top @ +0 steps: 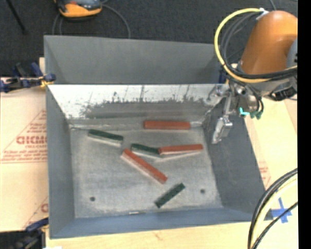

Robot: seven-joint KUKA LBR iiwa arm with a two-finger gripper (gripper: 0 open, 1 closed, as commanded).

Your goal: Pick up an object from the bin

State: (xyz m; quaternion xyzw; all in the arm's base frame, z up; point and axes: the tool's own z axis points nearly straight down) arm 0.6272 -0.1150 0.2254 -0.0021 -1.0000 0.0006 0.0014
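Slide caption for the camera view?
Hand hangs at the right side of the grey metal bin, near a flat red bar; other red and dark green bars lie leftward.

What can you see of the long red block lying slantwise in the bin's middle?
The red block is a long, flat bar with a red-brown top and a paler side edge. It lies flat on the bin floor, slanting from upper left to lower right. Its upper end is close to a short dark green block; contact cannot be told. The gripper is apart from it.
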